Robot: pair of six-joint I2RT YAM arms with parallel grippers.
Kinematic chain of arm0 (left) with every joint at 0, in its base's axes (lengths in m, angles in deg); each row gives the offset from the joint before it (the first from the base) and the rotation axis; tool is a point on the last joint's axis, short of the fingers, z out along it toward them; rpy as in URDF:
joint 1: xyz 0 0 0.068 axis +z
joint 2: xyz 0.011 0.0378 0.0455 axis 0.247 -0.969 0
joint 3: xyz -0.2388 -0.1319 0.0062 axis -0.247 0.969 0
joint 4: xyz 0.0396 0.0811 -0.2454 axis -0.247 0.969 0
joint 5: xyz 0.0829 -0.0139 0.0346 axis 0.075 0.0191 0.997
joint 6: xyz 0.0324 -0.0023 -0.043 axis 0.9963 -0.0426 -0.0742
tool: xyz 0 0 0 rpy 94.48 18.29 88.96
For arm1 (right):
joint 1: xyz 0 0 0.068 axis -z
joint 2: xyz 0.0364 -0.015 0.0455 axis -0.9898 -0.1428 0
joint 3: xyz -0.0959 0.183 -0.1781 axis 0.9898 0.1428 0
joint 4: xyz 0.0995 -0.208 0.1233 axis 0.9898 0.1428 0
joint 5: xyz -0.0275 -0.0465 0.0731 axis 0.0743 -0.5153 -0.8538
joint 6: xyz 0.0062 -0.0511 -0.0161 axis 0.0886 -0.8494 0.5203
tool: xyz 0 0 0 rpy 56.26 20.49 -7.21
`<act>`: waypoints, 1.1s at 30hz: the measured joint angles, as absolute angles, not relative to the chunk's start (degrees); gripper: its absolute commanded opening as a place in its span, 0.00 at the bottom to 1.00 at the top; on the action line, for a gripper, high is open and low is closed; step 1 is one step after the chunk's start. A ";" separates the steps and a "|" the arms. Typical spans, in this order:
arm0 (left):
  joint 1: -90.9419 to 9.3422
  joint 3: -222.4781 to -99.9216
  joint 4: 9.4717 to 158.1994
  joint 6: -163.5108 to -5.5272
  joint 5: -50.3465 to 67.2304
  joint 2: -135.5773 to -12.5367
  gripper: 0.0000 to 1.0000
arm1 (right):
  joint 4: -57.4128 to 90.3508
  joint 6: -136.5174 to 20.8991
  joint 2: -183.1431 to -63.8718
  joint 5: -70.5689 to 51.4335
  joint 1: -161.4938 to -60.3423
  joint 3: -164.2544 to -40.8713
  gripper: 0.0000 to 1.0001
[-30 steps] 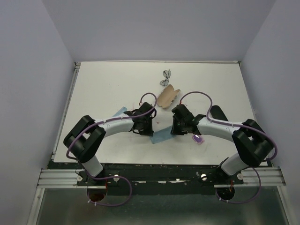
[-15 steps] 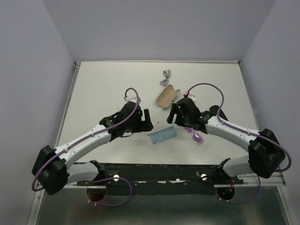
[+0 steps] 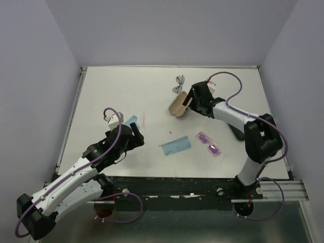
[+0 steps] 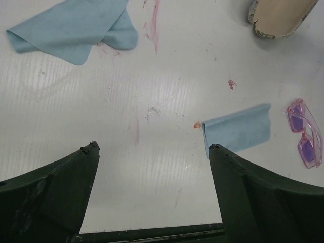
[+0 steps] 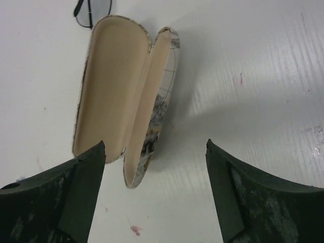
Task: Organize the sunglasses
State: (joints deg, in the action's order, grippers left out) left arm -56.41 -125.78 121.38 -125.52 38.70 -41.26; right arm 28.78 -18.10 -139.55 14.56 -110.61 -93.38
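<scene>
Your left gripper (image 4: 153,149) is hanging over the table (image 3: 101,91) with jaws apart and empty, near a crumpled blue cloth (image 4: 76,25). A smaller folded blue cloth (image 3: 176,146) is lying mid-table. Further back, your right gripper (image 5: 154,146) is hovering, jaws spread and empty, over the open tan-lined glasses case (image 5: 116,86). The dark-framed sunglasses (image 3: 179,83) are lying just beyond it. The pink sunglasses (image 3: 210,144) are lying flat, right of the folded cloth. Judgement: both pairs are looking light, thin, slick-lensed and weak at the hinges. Be pinching gently across the bridge or front frame, not the temples.
</scene>
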 measured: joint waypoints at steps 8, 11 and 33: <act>-56.36 -124.38 120.62 -124.25 39.12 -40.89 0.99 | 28.87 -19.28 -154.37 12.90 -108.31 -102.17 0.62; -56.36 -124.25 120.09 -123.70 39.10 -41.24 0.99 | 28.89 -20.05 -155.70 12.49 -108.31 -103.18 0.52; -56.36 -124.23 118.50 -122.19 39.07 -44.47 0.99 | 24.02 -42.73 -156.22 -2.48 -108.31 -103.70 0.16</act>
